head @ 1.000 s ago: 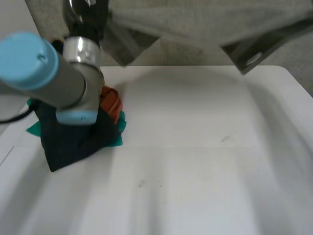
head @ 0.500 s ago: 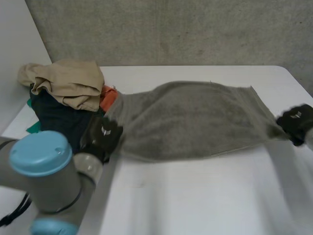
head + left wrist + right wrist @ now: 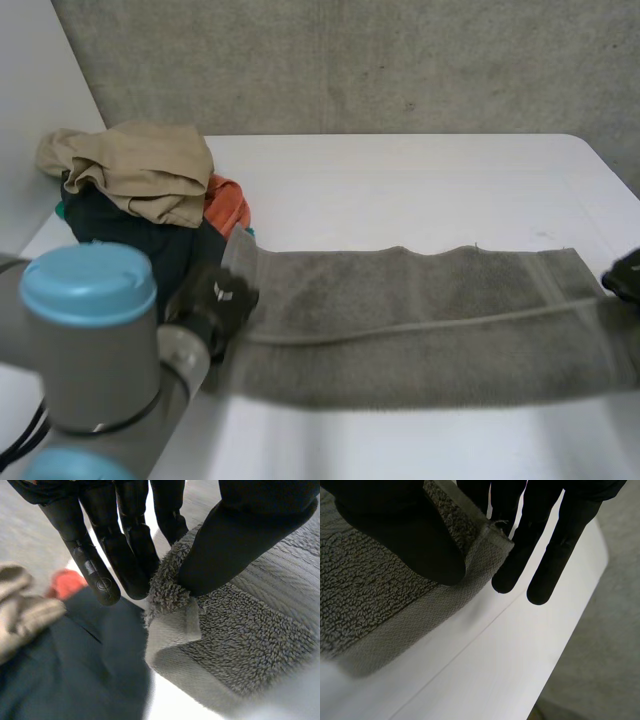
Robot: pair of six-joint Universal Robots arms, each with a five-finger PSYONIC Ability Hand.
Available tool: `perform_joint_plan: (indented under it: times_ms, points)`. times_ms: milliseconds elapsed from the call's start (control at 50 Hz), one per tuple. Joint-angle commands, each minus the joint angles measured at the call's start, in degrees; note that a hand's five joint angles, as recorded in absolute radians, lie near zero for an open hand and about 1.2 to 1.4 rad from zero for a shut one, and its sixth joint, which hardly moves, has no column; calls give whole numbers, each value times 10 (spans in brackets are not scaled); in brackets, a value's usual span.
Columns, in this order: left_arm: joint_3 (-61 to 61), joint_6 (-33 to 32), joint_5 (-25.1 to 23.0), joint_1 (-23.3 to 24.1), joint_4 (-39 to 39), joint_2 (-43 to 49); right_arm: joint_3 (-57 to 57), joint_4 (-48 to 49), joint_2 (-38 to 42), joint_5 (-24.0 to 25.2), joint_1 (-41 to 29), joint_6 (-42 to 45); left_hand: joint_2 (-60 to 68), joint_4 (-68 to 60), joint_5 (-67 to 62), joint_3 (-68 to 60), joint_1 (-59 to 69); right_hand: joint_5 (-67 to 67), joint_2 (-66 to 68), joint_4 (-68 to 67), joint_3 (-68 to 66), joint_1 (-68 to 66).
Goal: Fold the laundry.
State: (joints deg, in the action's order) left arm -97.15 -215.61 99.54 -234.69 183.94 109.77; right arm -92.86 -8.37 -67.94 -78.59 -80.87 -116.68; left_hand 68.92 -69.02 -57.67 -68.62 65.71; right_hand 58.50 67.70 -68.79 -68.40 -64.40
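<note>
two hands pinch the grey towel tight: left hand at its left end, right hand at its right corner; a clothes pile sits beside its left end.

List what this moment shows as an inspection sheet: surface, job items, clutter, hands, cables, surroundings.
Surface: white table, bare beyond the towel.
Job's things: grey towel stretched across the table between the two hands; pile of unfolded clothes at the left far corner, with a tan garment on top of dark and orange ones.
Clutter: nothing seen.
Hands: left hand pinches one end corner of the towel beside the pile, thumb against fingers; right hand pinches the opposite end corner the same way.
Cables: nothing seen on the table.
Surroundings: grey floor beyond the table.
</note>
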Motion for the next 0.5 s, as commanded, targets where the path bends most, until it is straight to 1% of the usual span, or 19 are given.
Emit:
perform_joint_plan:
  times_ms: [20, 80, 100, 140, 160, 240, 360, 380, 400, 420, 440, 460, 480, 500]
  points:
    - [122, 12, 36, -3, 59, 101, 56, 107, 74, -38, -41, -26, 111, -110, -123, -114, 143, 115, 123, -112, -116, -156]
    - [159, 12, 53, -2, 71, 132, 88, 144, 105, -60, -58, -27, 111, -110, -123, -114, 143, 115, 123, -112, -116, -156]
    - [188, 10, 62, -2, 79, 156, 95, 151, 112, -66, -61, -27, 111, -110, -123, -114, 143, 115, 123, -112, -116, -156]
    - [214, 5, 67, -2, 84, 178, 120, 174, 132, -77, -67, -28, 111, -110, -123, -114, 143, 115, 123, -112, -116, -156]
    - [242, 5, 72, -3, 90, 202, 128, 181, 139, -80, -68, -28, 111, -110, -123, -114, 143, 115, 123, -112, -116, -156]
    - [309, 2, 76, -1, 89, 249, 156, 223, 165, -86, -74, -28, 111, -110, -123, -114, 143, 115, 123, -112, -116, -156]
    - [348, -17, 73, -1, 93, 278, 170, 292, 191, -87, -83, -27, 111, -110, -123, -114, 143, 115, 123, -112, -116, -156]
    - [355, -22, 72, 0, 95, 281, 170, 297, 194, -88, -87, -28, 111, -110, -123, -114, 143, 79, 87, -76, -80, -120]
    - [358, -23, 71, 0, 96, 282, 172, 301, 197, -89, -90, -28, 111, -110, -123, -114, 143, -121, -113, 124, 120, 80]
    - [359, -24, 71, 1, 96, 282, 173, 303, 200, -94, -94, -28, 1, 0, -14, -4, 33, -438, -430, 441, 437, 397]
    - [358, -24, 69, 2, 96, 282, 173, 304, 204, -103, -100, -28, -248, 249, 236, 245, -216, -585, -577, 588, 584, 544]
    - [357, -25, 66, 3, 98, 280, 173, 303, 204, -110, -101, -29, -589, 590, 577, 586, -557, -585, -577, 588, 584, 544]
    - [359, -25, 65, 4, 99, 280, 173, 302, 202, -118, -104, -32, -543, 544, 530, 540, -510, -585, -577, 588, 584, 544]
    - [359, -26, 65, 5, 100, 278, 170, 301, 200, -125, -105, -36, -552, 553, 539, 549, -520, -585, -577, 588, 584, 544]
